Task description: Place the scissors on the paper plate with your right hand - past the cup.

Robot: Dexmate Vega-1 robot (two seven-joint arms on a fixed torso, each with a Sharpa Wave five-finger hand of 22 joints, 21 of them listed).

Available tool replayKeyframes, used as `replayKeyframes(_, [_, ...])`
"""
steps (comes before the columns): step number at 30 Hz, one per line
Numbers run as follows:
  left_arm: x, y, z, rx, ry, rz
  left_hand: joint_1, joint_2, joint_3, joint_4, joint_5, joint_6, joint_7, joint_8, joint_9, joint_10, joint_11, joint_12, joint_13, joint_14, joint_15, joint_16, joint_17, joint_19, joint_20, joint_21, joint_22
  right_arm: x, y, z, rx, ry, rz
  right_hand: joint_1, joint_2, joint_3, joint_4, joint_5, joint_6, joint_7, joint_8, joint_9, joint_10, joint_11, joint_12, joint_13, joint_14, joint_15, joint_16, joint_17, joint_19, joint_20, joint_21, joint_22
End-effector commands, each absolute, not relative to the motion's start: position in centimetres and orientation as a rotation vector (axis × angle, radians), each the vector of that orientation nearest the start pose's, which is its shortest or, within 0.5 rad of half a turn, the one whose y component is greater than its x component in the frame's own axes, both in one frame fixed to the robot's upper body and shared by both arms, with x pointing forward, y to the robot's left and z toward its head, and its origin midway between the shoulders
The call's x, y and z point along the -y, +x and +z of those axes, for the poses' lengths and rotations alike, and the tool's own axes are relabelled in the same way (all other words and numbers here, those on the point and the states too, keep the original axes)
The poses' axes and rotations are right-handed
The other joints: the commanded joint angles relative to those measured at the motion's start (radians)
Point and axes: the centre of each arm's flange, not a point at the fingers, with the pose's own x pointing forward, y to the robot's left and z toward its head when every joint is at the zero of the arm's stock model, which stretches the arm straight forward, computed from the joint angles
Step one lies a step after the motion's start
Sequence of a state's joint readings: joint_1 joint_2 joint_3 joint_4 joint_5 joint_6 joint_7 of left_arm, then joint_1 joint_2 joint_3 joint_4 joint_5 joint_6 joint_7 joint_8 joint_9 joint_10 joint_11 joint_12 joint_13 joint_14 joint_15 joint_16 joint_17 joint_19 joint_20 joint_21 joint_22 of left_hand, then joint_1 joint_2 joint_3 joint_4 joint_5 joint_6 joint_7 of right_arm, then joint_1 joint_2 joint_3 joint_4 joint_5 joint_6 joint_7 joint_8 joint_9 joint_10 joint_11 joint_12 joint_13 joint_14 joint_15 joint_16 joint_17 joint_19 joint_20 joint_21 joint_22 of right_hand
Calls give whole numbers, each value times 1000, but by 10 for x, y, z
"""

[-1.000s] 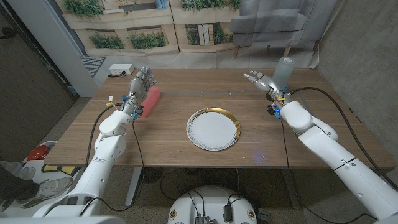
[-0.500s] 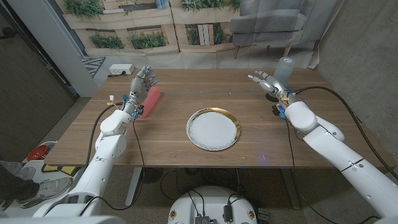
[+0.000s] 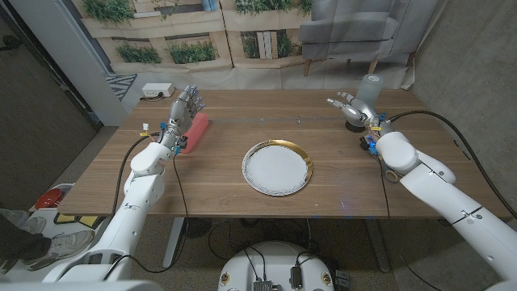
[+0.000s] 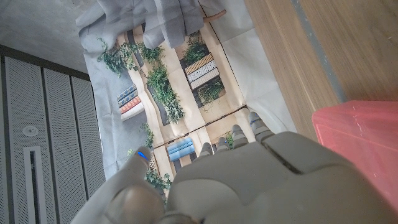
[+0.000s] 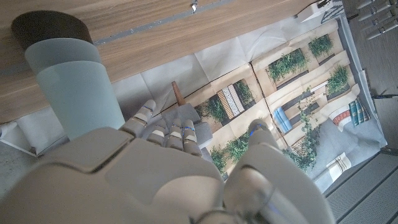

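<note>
While right hand (image 3: 350, 107) fingers spread, cup (image 3: 369, 92) stands just beside.

Wooden table (image 3: 218, 182). Red box (image 3: 197, 131) lying near the left edge, also seen in the left wrist view. White device (image 3: 157, 90) at the far left corner. Grey armchair (image 3: 355, 28) and plant-printed backdrop (image 3: 170, 32) beyond the table.
</note>
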State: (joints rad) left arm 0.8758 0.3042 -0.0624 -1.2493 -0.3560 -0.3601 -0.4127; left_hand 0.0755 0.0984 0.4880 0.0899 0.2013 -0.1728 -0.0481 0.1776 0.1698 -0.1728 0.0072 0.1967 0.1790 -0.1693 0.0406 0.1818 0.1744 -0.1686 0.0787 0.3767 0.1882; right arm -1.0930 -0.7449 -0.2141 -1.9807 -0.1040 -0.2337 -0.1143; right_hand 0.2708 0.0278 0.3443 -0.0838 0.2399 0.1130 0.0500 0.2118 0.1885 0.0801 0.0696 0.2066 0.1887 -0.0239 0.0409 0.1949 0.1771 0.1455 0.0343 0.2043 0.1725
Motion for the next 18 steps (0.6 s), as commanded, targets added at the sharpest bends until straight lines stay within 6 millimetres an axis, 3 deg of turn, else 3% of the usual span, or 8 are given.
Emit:
replayKeyframes(1, [-344,629,0,770,75,-250,-7,0,-2,-1,8,-29,-1,3,2,-96,2,4,3,-140,6,3,4,-115,5,-1,5,297,537,25,569,-896,-110,5,5,4,-8,-6,3,-5,-1,3,9,0,-5,4,7,5,-3,3,11,0,-4,3])
replayKeyframes(5, [-341,630,0,770,76,-256,-7,0,-3,-1,8,-29,-1,3,2,-95,10,4,3,-139,6,4,4,-115,6,-3,5,303,534,22,554,-912,-116,6,6,4,-10,-6,4,-6,-1,3,9,-1,-5,4,7,5,-4,3,11,0,-4,3])
replayKeyframes(6, [-341,630,0,770,76,-257,-7,0,-3,-1,8,-28,-1,3,2,-95,1,4,3,-139,6,4,4,-115,6,-3,5,304,534,22,550,-913,-117,7,6,4,-10,-7,4,-8,-1,3,9,-1,-5,4,7,6,-4,3,12,1,-4,3])
replayKeyframes(7, [-341,630,0,770,76,-257,-7,0,-3,-1,8,-28,-1,4,2,-92,13,5,3,-139,6,4,4,-115,6,-4,6,304,534,22,550,-913,-117,7,7,4,-10,-7,4,-8,-2,3,9,0,-5,4,7,5,-4,3,11,1,-4,3])
replayKeyframes(18, [-336,629,2,770,82,-262,-8,0,-4,-1,8,-26,-6,4,2,-99,-1,2,3,-140,6,3,4,-114,6,-8,6,317,527,14,510,-968,-154,13,10,5,-15,-9,5,-10,-3,3,10,-1,-5,4,8,4,-4,3,12,0,-4,3])
